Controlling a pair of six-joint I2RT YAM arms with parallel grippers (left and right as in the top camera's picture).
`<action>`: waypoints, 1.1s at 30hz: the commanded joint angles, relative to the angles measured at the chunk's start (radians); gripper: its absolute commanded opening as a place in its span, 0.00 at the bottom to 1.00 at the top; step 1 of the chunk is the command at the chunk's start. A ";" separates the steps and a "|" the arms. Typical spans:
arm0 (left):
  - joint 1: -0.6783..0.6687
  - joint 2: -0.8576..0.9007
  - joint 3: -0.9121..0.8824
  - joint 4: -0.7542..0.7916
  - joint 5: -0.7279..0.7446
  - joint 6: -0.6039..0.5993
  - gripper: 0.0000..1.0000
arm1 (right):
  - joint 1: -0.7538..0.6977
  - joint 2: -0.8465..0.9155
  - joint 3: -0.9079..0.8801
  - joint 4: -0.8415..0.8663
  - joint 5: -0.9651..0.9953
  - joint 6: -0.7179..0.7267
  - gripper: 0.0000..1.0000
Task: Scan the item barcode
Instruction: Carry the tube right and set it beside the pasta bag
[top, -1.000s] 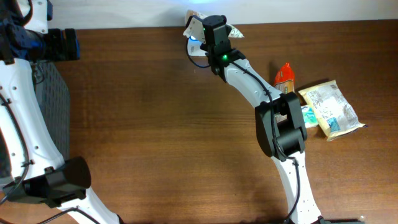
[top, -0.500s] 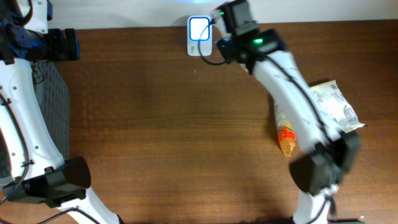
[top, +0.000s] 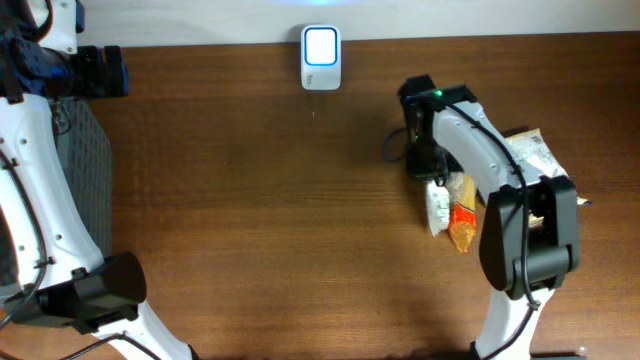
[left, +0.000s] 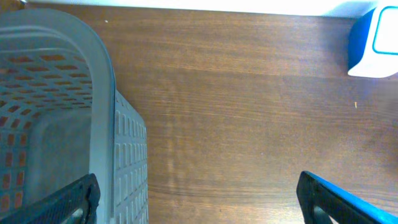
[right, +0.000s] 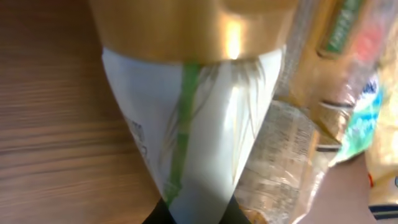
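The item, a white pouch (top: 437, 207) with a green stripe and a gold top (right: 199, 112), is held just above the brown table beside an orange packet (top: 461, 224). My right gripper (top: 429, 172) (right: 198, 215) points down at the pouch, its dark fingertips (right: 159, 218) pressed against both sides of the narrow end. The white scanner (top: 320, 58) with a lit blue-rimmed window stands at the table's far edge, well left of that arm. My left gripper (left: 202, 202) hangs open over a grey basket's edge, nothing between its fingers.
A grey perforated basket (top: 85, 170) (left: 59, 118) stands at the left. A clear printed bag (top: 540, 165) lies right of the right arm, crinkled clear wrapping (right: 280, 155) next to the pouch. The scanner (left: 375, 43) shows at the left wrist view's top right.
The right arm has swung from the scanner to the right and toward the front, bringing the pouch down close above the table beside the orange packet. The left arm has not moved.
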 joint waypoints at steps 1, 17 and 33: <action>0.006 -0.002 0.004 0.002 0.008 0.016 0.99 | -0.043 -0.014 0.010 -0.016 -0.002 -0.031 0.73; 0.006 -0.002 0.004 0.002 0.008 0.016 0.99 | -0.055 -0.717 0.551 -0.406 -0.093 -0.141 0.99; 0.006 -0.002 0.004 0.002 0.008 0.016 0.99 | -0.239 -1.487 -0.619 0.437 -0.170 -0.021 0.99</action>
